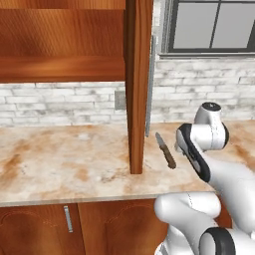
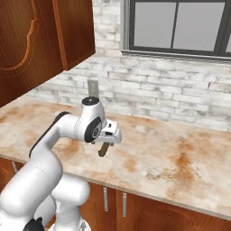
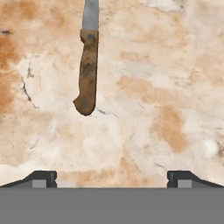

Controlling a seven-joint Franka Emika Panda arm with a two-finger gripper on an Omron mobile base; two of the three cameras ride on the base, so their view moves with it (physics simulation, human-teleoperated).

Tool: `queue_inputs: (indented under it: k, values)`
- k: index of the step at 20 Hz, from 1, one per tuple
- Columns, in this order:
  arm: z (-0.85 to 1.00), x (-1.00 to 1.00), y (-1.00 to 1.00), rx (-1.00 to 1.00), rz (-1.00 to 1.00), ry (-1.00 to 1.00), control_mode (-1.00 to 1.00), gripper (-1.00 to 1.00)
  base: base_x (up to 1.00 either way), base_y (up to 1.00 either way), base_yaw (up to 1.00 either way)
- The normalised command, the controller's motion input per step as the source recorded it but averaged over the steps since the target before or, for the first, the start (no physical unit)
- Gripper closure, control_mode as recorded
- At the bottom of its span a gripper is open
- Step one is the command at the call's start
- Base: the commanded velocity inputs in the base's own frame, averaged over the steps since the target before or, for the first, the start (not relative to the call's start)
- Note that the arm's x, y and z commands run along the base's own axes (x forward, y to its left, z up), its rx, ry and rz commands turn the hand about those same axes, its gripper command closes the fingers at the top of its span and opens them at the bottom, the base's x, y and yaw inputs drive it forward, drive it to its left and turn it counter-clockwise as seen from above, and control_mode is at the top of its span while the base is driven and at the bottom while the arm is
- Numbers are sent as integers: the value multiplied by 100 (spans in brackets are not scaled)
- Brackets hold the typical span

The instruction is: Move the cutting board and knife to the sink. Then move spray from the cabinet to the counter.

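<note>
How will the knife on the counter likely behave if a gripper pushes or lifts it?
The knife lies flat on the counter, so a push would probably slide or spin it, not roll it. Its thin blade and brown handle look stiff. Lifted by the handle, it may tip blade-down.

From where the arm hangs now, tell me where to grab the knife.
Grip the knife by its brown handle, from straight above. It lies flat on the counter, and the open pincer hangs just short of its handle's end; close across the handle's narrow width.
</note>
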Motion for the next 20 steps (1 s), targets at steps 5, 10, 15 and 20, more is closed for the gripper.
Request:
queue_inputs:
  k: [5, 10, 15, 20]
  values:
    - [-24, 58, 21, 2, 18, 5, -100, -100, 0, 0, 0]
    - [-23, 43, 21, 0, 6, 10, -100, -100, 0, 0, 0]
    - [-38, 21, 12, 0, 0, 7, -100, -100, 0, 0, 0]
    - [-41, 27, 4, 0, 0, 0, -100, -100, 0, 0, 0]
